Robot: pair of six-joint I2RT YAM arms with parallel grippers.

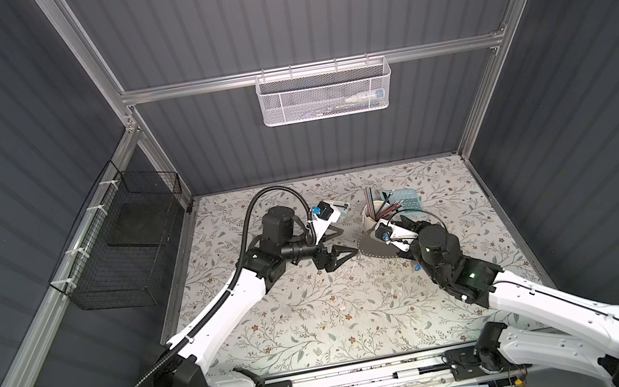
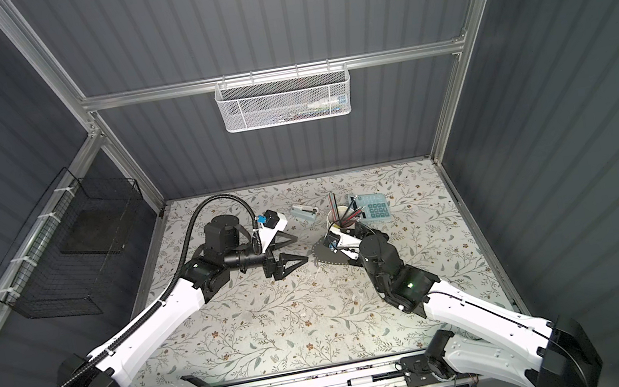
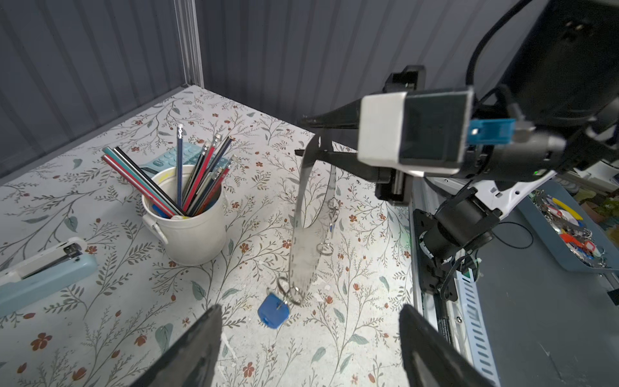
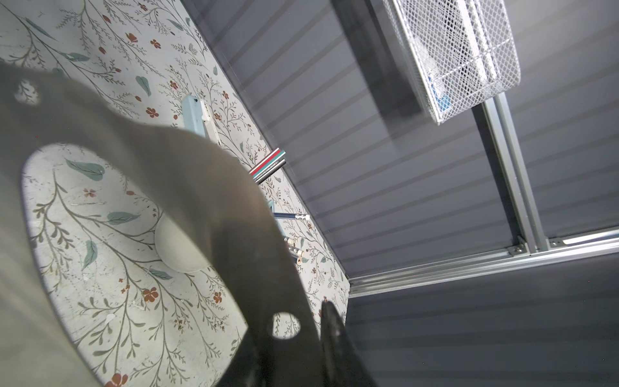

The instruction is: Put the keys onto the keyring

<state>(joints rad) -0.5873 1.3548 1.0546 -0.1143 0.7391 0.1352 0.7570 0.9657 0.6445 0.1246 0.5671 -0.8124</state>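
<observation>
Closest to the lens in the left wrist view, the left gripper (image 3: pixel 310 308) stands wide open and empty, its dark fingers (image 3: pixel 197 348) framing the work without touching it. Far left in both top views, a black wire basket (image 1: pixel 119 250) hangs on the side wall, well clear of the arms. Next comes the pale blue stapler (image 3: pixel 43 268), lying flat near the back wall. After it stands the white cup (image 3: pixel 191 234) of pencils, just beside the keyring (image 3: pixel 303 258).

The keyring hangs on edge, lifted off the table (image 1: pixel 319 319) by the right gripper (image 3: pixel 299 136), whose fingers are closed on the band at its upper end. Held so, its lower end hangs free and faces the open left gripper. One of the keys (image 3: pixel 273 311), known by its blue tag, dangles from a small split ring at that lowest point, so I judge it already threaded. A second small ring with a sliver of blue hangs from the farther band; whether that is the other key I cannot tell.

Right of the cup lies a calculator (image 2: pixel 372 206). Room is tight behind the keyring, with cup and back wall close. The front half of the table is bare, so the left arm could draw back toward its base freely.
</observation>
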